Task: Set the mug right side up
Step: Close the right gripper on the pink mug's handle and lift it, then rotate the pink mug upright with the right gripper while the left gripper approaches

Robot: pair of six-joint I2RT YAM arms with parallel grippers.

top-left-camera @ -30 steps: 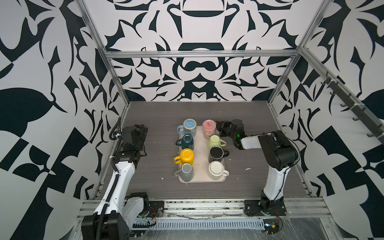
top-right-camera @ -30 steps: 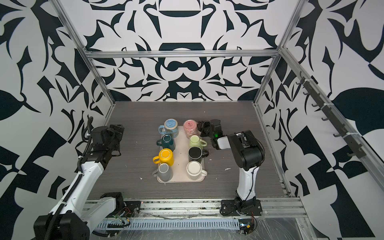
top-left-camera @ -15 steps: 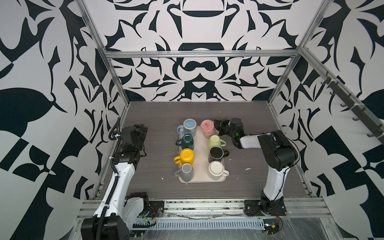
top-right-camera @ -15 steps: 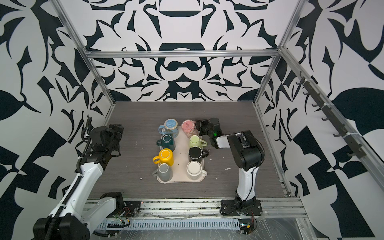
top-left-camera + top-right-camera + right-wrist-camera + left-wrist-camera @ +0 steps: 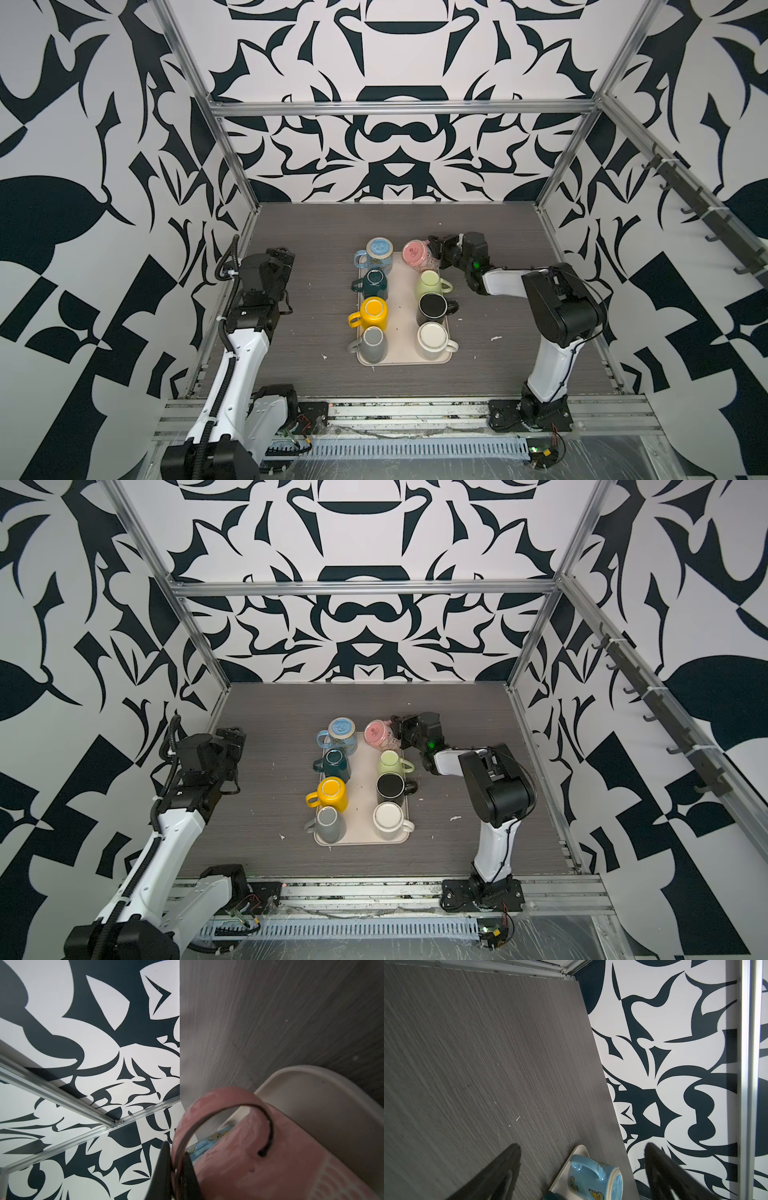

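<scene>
1. Both right jaws are pinched tight on the handle (image 5: 218, 1109) of the pink mug (image 5: 415, 253); the right wrist view shows the loop caught between them.
2. The pink mug is at the far right corner of the tray (image 5: 402, 291). It is tipped, with its base turned up and to the left and its body leaning toward the right jaws. I cannot tell whether its rim touches the tray.
3. The left jaws stand wide apart and hold nothing. They hang over the bare desk (image 5: 316, 232) left of the tray, well apart from it.
4. Just beside the pink mug, at the far left corner, the blue mug (image 5: 379, 250) stands base up. The left wrist view shows butterflies on its side.
5. Nearer the camera, the teal mug (image 5: 374, 282), yellow mug (image 5: 372, 311) and grey mug (image 5: 372, 343) line the left side, handles pointing left.
6. The green mug (image 5: 430, 282), black mug (image 5: 432, 309) and white mug (image 5: 432, 340) line the right side, handles pointing right.
</scene>
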